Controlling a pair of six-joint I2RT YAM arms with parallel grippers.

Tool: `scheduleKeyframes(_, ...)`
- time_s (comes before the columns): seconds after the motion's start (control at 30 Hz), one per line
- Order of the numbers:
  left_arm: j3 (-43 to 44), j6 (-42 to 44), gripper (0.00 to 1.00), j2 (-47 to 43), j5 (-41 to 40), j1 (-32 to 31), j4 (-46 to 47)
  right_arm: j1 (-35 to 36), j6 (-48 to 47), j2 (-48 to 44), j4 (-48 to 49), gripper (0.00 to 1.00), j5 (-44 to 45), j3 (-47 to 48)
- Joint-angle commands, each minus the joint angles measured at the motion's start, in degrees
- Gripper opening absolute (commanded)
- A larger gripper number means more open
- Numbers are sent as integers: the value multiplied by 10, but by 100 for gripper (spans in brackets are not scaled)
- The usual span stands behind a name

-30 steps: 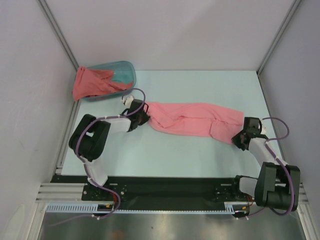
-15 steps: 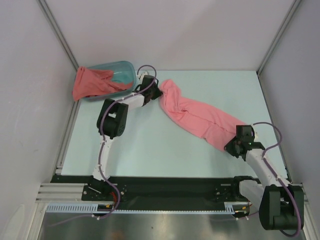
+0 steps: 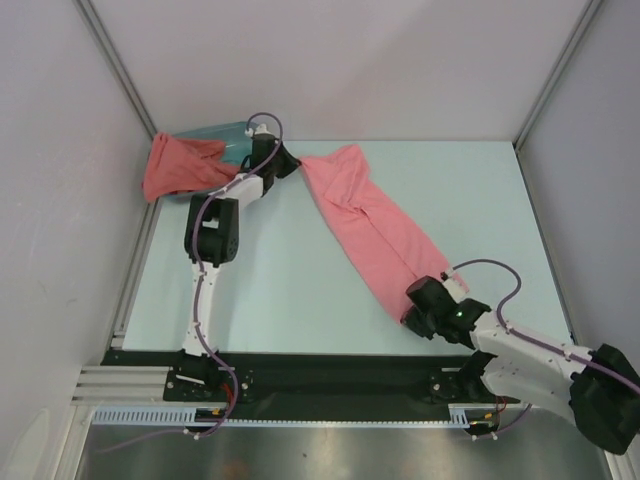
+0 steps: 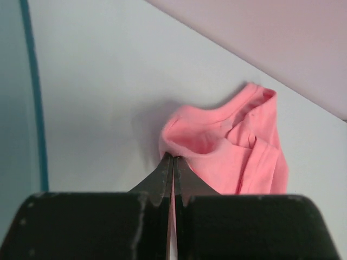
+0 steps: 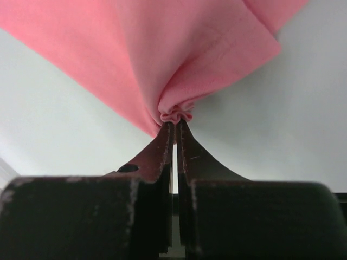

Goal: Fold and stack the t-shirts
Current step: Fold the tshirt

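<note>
The right claw (image 5: 174, 123) is nearest to us, low over the front of the table (image 3: 280, 300). It is pinched shut on one end of the pink shirt (image 3: 375, 225), and a small bunch of cloth pokes up between its tips.

From there the shirt runs in a long slanted band across the table, up and to the left. It looks more like a wide, flat strip than a whole shirt, because it is folded lengthwise. Its middle lies on the table.

At the far end the left claw (image 4: 173, 158) is squeezed tight on another corner of it, close to the back wall. That arm is stretched a long way out to reach there. I think the two claws hold the ends far apart so the cloth pulls straight and can be laid flat for folding. The lengthwise fold is already made.

Past the left claw, in the back left corner, sits a blue-green tub (image 3: 222, 132). A darker red shirt (image 3: 180, 165) hangs over its left side. It waits its turn, and both shirts must end up in one pile.
</note>
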Motion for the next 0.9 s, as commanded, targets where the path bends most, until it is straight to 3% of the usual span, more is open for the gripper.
scheduleKeyframes(0.0,57,56,3,-23,29,7,-21,77,126,41,3,0,42,20)
scheduleKeyframes(0.17,84,84,23,-20,70,19,-102,181,168,155,55,0,44,68)
scheduleKeyframes(0.2,84,90,33,-21,79,19,-103,193,172,171,58,0,49,90)
scheduleKeyframes(0.23,89,95,37,-22,93,19,-117,204,177,184,62,0,49,100)
scheduleKeyframes(0.33,113,113,46,-37,107,19,-168,241,187,217,81,0,52,123)
scheduleKeyframes(0.43,85,122,46,-103,115,20,-187,271,187,250,100,0,48,140)
scheduleKeyframes(0.67,-158,119,48,-363,123,17,-180,342,223,342,184,1,23,168)
scheduleKeyframes(0.77,-254,123,49,-477,119,17,-181,373,190,388,190,2,22,219)
scheduleKeyframes(0.87,-334,134,52,-569,114,17,-199,378,128,429,197,18,-9,284)
